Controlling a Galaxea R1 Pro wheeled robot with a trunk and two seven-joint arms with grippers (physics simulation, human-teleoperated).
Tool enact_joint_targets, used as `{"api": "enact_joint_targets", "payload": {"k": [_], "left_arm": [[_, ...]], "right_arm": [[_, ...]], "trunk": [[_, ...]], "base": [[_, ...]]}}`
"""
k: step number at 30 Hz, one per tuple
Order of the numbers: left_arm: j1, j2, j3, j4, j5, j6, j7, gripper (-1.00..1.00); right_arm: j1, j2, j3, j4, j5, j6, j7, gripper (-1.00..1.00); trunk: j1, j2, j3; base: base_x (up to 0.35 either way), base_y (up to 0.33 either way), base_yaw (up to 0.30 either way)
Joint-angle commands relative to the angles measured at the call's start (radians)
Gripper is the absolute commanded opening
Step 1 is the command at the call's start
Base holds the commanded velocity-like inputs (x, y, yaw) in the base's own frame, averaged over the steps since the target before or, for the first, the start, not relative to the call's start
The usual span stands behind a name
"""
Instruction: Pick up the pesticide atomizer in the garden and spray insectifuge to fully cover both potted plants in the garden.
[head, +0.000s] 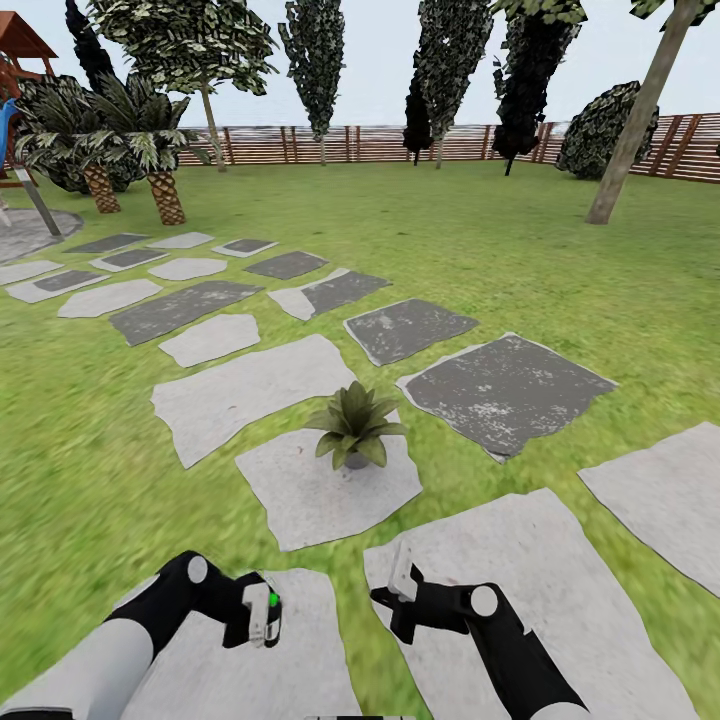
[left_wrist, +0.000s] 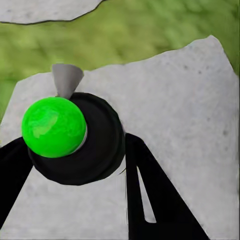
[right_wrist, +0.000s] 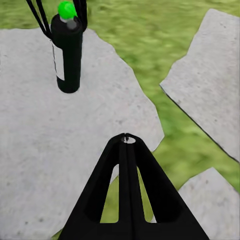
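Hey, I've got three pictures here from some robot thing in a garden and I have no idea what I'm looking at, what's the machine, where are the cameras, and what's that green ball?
This is a simulated two-armed robot on a lawn with grey stepping stones. The wide picture comes from its head, looking down over both arms. The other two come from cameras near each wrist. The left gripper holds a dark bottle with a bright green top and grey nozzle, the pesticide atomizer; the green ball is that top seen from above. The right gripper is shut, with nothing between its fingers. Ahead, a small green leafy potted plant stands on a pale stone.
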Motion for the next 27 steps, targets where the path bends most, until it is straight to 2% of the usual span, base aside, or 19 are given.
{"api": "enact_joint_targets", "payload": {"k": [1,2,5,7,10,12,13,15,16,18,19,21,23,25,27], "left_arm": [[0.003,0.025,-0.001,-0.002,0.001,-0.003,0.000,-1.00],[0.004,0.052,-0.001,-0.001,0.003,-0.004,0.000,-1.00],[0.006,0.102,0.007,-0.001,0.012,-0.005,0.001,-1.00],[0.007,0.129,0.025,0.000,0.027,-0.004,0.009,-1.00],[0.007,0.139,0.066,-0.001,0.043,-0.001,0.044,-1.00],[0.008,0.138,0.126,-0.001,0.063,0.001,0.086,-1.00],[0.008,0.136,0.199,0.000,0.086,0.003,0.126,-1.00],[0.008,0.133,0.317,-0.001,0.111,0.009,0.176,-1.00],[0.007,0.131,0.404,-0.001,0.122,0.031,0.201,-1.00],[0.005,0.129,0.503,-0.001,0.129,0.104,0.222,-1.00],[0.002,0.126,0.555,-0.003,0.132,0.186,0.237,-1.00],[-0.004,0.124,0.589,-0.009,0.134,0.305,0.258,-1.00],[-0.008,0.123,0.603,-0.012,0.135,0.405,0.269,-1.00],[-0.012,0.120,0.609,-0.014,0.135,0.480,0.271,-1.00],[-0.022,0.106,0.610,-0.015,0.135,0.551,0.271,-1.00]], "right_arm": [[0.000,0.001,-0.005,0.000,0.010,-0.006,0.004,-1.00],[0.000,0.000,-0.005,0.001,0.011,-0.006,0.004,1.00],[0.000,-0.001,-0.006,0.003,0.014,-0.006,0.003,1.00],[0.000,-0.002,-0.009,0.004,0.016,-0.005,-0.002,1.00],[0.000,-0.007,-0.013,0.006,0.018,-0.005,-0.016,1.00],[0.000,-0.018,-0.014,0.025,0.018,-0.006,-0.065,1.00],[0.000,-0.037,-0.014,0.061,0.018,-0.008,-0.133,1.00],[0.001,-0.066,-0.014,0.135,0.014,-0.010,-0.249,1.00],[0.001,-0.085,-0.016,0.205,0.012,-0.011,-0.340,1.00],[0.001,-0.108,-0.021,0.314,0.010,-0.012,-0.453,1.00],[0.001,-0.120,-0.027,0.402,0.009,-0.013,-0.534,1.00],[0.001,-0.130,-0.037,0.513,0.007,-0.014,-0.664,1.00],[0.001,-0.135,-0.054,0.597,-0.005,-0.016,-0.820,1.00],[0.002,-0.137,-0.077,0.654,-0.036,-0.019,-0.978,1.00],[0.002,-0.137,-0.101,0.695,-0.089,-0.020,-1.098,1.00]], "trunk": [[0.000,0.000,-0.001],[0.000,0.000,-0.001],[0.000,0.000,-0.001],[0.000,0.000,-0.001],[0.000,0.000,-0.001],[0.000,0.000,-0.001],[0.000,0.000,-0.001],[0.000,0.000,-0.001],[0.000,0.000,-0.001],[0.000,0.000,-0.001],[0.000,0.000,-0.001],[0.000,0.000,-0.001],[0.000,0.000,-0.001],[0.000,0.000,-0.001],[0.000,0.000,-0.001]], "base": [[0.000,0.000,0.000],[0.000,0.000,0.000],[0.000,0.000,0.000],[0.000,0.000,0.000],[0.000,0.000,0.000],[0.000,0.000,0.000],[0.000,0.000,0.000],[0.000,0.000,0.000],[0.000,0.000,0.000],[0.000,0.000,0.000],[0.000,0.000,0.000],[0.000,0.000,0.000],[0.000,0.000,0.000],[0.000,0.000,0.000],[0.000,0.000,0.000]]}}
